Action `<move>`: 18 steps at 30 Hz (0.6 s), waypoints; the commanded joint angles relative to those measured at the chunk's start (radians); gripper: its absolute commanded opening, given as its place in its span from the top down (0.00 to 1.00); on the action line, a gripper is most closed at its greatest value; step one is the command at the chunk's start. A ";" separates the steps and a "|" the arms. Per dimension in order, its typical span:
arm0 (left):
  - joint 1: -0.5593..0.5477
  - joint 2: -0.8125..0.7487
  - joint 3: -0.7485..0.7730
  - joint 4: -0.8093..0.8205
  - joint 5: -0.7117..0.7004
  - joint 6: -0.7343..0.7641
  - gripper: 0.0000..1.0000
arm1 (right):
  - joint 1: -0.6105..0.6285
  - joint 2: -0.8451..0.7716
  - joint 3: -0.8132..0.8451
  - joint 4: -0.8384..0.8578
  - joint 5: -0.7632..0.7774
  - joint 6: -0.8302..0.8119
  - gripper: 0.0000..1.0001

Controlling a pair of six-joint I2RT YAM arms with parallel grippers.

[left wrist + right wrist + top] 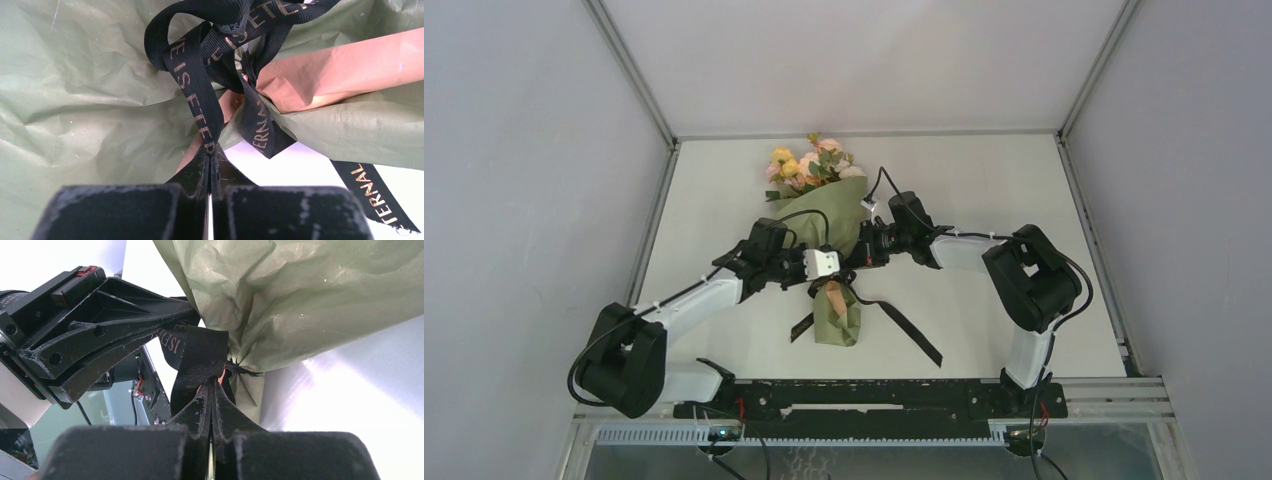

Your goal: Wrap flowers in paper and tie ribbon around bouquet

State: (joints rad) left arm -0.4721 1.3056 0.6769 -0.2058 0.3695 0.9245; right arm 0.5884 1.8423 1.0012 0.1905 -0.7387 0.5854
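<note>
— Starting with the left end effector [210,155]?
— Clamped shut on a strand of the ribbon [200,110], just left of the waist of the bouquet [834,215].
— Lying how on the table [984,200]?
— Lengthwise away from the bases: flowers [809,163] far, stem end near, knot at the pinch in the paper [75,100].
— And the right end effector [212,387]?
— Pinched shut on ribbon too, just right of the waist. Equally near. Probably calls for pulling apart, crosswise to that long axis.

White arm links [705,300], bulky black joints [1031,278], thin black cables [800,211].
</note>
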 commanded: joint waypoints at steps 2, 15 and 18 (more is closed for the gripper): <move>-0.003 -0.044 -0.017 -0.003 0.028 0.005 1.00 | 0.000 -0.025 0.019 0.039 -0.001 -0.013 1.00; 0.004 -0.096 -0.111 0.037 -0.186 0.228 1.00 | -0.031 -0.114 -0.001 -0.156 0.210 -0.110 1.00; 0.012 -0.119 -0.126 0.035 -0.199 0.238 1.00 | -0.025 -0.125 -0.003 -0.184 0.227 -0.126 1.00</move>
State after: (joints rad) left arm -0.4690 1.2304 0.5774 -0.1963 0.2443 1.0813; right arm 0.5690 1.7802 0.9997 0.0547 -0.5911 0.5175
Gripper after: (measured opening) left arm 0.006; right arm 0.006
